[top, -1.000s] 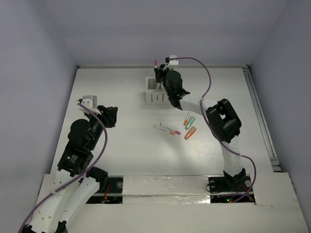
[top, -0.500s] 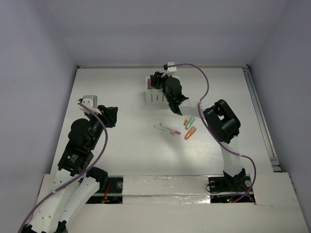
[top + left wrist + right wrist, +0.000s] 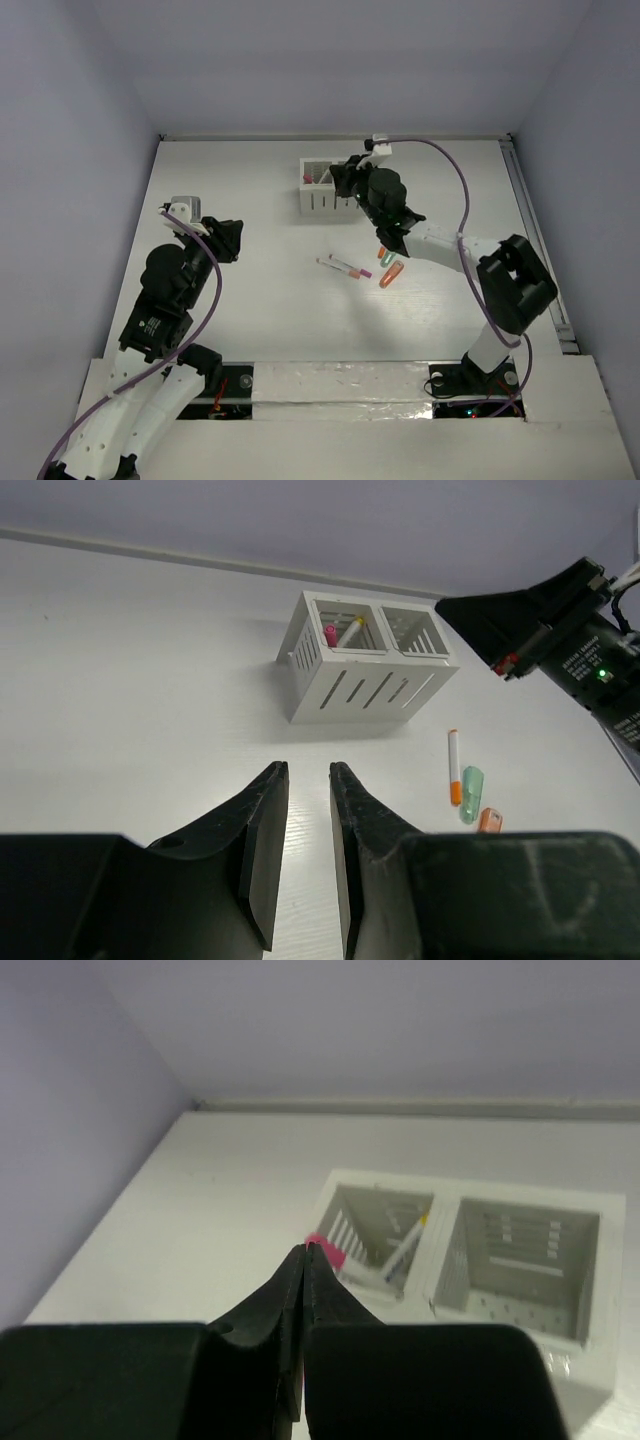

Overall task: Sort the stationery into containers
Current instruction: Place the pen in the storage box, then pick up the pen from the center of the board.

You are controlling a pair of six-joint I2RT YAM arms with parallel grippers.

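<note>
We see the right gripper [image 3: 304, 1252] closed on nothing near the white slotted two-compartment box [image 3: 322, 204] at upper centre, capped white pens [image 3: 341, 633] in its left compartment, and the left gripper [image 3: 308, 771] narrowly parted, empty.

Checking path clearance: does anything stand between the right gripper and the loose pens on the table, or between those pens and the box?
Nothing visible does. The right gripper, jaws shut and empty, hangs by the white box; only bare table lies between them and the pink-capped pens.
</note>
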